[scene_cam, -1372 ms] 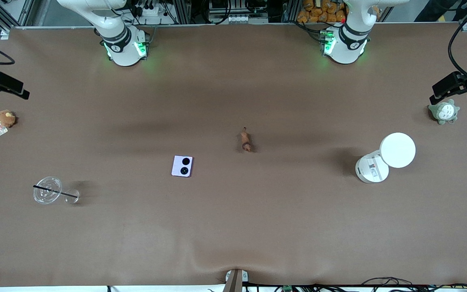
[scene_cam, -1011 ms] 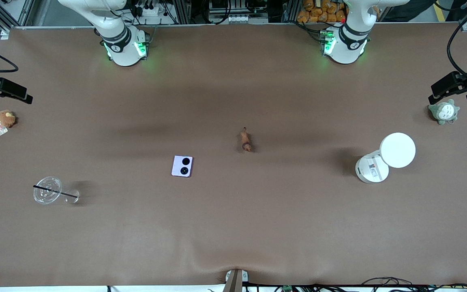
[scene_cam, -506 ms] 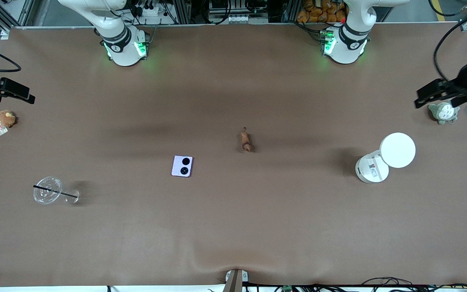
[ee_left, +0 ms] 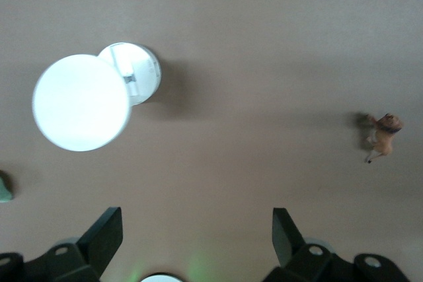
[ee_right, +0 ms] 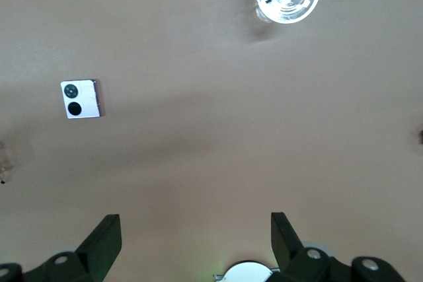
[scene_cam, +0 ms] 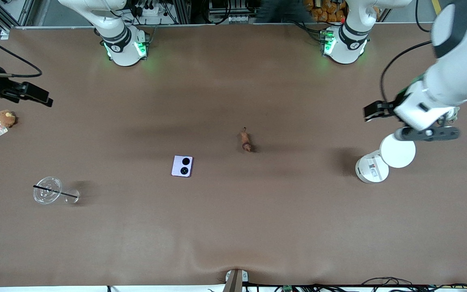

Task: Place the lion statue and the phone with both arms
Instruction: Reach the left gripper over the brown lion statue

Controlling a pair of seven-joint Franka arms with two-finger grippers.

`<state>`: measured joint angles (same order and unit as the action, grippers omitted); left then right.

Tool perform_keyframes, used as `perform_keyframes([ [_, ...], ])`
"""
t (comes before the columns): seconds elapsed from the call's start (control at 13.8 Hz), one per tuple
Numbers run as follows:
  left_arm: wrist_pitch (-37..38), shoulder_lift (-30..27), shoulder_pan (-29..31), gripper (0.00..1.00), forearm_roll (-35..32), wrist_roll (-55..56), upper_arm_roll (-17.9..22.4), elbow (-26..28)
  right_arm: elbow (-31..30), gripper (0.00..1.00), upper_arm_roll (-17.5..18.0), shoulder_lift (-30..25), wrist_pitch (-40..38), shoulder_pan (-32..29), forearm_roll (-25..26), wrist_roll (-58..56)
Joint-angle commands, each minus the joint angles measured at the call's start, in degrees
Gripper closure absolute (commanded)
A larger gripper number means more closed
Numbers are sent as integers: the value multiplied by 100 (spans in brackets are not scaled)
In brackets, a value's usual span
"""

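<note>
Step in hand: approach. Neither item is held.

The left pincer (ee_left: 193, 239), fingers spread and empty, sits at the right edge of the front frame, over the desk (scene_cam: 233, 227) above the white round container (scene_cam: 372, 168). The right pincer (ee_right: 192, 239), likewise spread and empty, sits at the upper left edge.

The lion statue (scene_cam: 246, 140), a tiny reddish-brown figurine, lies at frame centre. The phone (scene_cam: 182, 166), squarish, pale lilac, two black circles, lies flat to the lower left of it.

Next move, as judged: each arm must travel inward, centre over its item, then descend.
</note>
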<state>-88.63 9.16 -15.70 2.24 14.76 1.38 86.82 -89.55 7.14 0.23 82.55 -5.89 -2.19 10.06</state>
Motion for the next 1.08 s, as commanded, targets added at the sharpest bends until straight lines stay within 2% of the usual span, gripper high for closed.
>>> perform_keyframes([
  [0.0,-110,620,-389,0,66,552,37,-569,16,0,638,21,51,-518,17,241],
  [0.36,-1138,1245,-1040,0,197,1669,20,-623,-1,0,929,100,130,-571,17,856],
  [0.58,-1577,1631,-1453,0,321,1985,-6,-640,-1,0,1271,161,156,-869,17,866],
  [0.79,-1921,2071,-1831,0,321,2294,-24,-693,-1,0,1351,196,226,-897,26,1040],
  [1.01,-2507,2423,-2148,0,294,2312,-59,-649,-27,0,1650,214,384,-1046,78,1252],
])
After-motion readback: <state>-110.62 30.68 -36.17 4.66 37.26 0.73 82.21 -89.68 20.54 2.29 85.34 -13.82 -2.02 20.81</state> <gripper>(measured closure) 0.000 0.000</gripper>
